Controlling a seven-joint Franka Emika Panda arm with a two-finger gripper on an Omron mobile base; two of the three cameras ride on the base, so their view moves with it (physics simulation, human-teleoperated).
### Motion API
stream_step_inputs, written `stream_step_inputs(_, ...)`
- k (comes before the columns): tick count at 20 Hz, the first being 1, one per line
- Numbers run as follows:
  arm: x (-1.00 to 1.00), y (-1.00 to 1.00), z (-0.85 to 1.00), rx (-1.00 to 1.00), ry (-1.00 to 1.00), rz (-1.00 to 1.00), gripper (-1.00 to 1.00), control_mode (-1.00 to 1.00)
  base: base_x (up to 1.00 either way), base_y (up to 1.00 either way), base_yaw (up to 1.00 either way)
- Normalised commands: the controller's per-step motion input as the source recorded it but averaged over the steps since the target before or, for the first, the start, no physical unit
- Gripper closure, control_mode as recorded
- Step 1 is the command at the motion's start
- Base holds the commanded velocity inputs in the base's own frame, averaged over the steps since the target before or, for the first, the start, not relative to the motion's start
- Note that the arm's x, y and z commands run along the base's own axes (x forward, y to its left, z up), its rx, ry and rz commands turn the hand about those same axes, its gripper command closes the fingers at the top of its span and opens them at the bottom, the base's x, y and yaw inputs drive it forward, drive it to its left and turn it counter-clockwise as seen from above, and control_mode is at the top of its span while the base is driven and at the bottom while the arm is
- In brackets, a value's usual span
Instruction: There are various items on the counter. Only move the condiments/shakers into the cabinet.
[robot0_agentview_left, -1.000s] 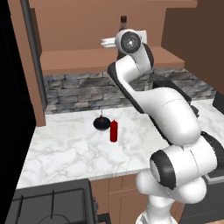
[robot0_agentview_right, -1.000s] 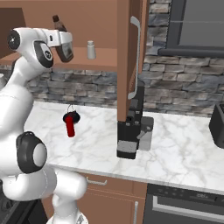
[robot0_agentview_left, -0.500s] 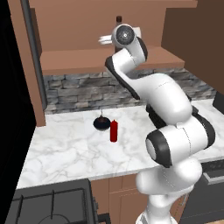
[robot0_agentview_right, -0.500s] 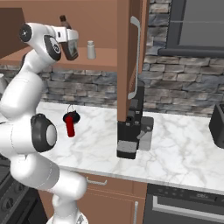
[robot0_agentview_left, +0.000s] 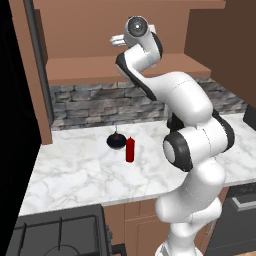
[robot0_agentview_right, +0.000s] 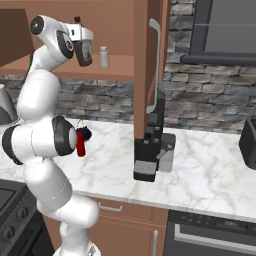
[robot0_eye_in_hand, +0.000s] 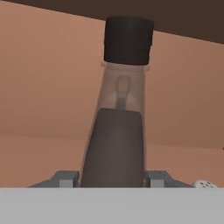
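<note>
A: Where's the claw (robot0_agentview_right: 84, 54)?
B: Up at the cabinet (robot0_agentview_right: 117, 67), over its shelf, gripping the brown bottle (robot0_eye_in_hand: 117, 131); a finger sits at each side of it.
A: The other things?
B: The shaker (robot0_agentview_right: 104, 57) stands on the shelf, just beside the claw. The red bottle (robot0_agentview_left: 130, 149) and black object (robot0_agentview_left: 115, 141) are on the counter (robot0_agentview_left: 80, 170).

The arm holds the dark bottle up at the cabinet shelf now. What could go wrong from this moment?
1. The dark brown bottle looks tilted in the gripper; released like this, it may topple on the shelf.
2. The pale shaker stands close beside the gripper on that shelf, so a sideways move could knock it.
3. The red bottle sits beside the round black object; grasping it may disturb that.
</note>
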Motion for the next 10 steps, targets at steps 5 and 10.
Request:
stream_step_inputs(5,0.11,0.00,-0.39,0.00,0.00,0.00,1.00,-1.00,0.00,0.00,0.00)
stream_step_inputs(10,0.00,0.00,-0.08,0.00,0.00,0.00,-1.00,-1.00,0.00,0.00,0.00)
